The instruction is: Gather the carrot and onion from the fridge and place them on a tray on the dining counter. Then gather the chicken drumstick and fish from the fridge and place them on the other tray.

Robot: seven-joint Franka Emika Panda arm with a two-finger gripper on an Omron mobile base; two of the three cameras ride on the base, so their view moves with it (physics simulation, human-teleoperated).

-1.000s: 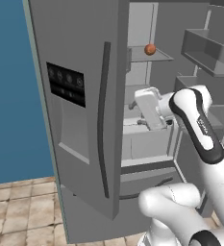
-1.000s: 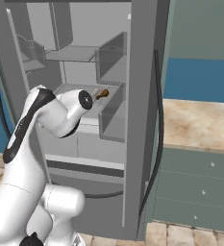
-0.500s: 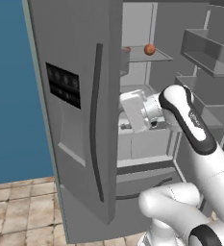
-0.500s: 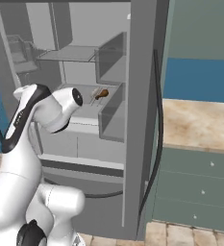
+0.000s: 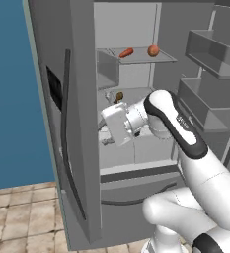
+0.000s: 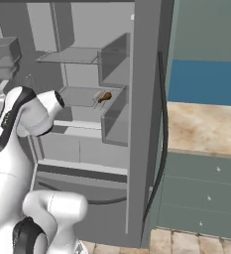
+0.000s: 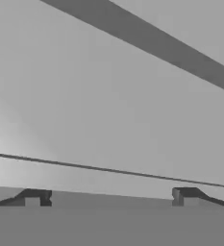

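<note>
Fridge (image 5: 82, 123), open: carrot (image 5: 126, 52) and onion (image 5: 153, 50) on upper shelf, drumstick (image 5: 119, 96) on shelf below; gripper (image 7: 108, 198), jaws wide and empty, has swung left toward the door since a second ago; nothing gathered.

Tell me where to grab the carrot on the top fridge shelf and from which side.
Grip the carrot across its middle, coming from the open front of the fridge. It lies flat on the top shelf, long and thin, so the open tool should probably close across its narrow width. The onion sits apart, to its right.
</note>
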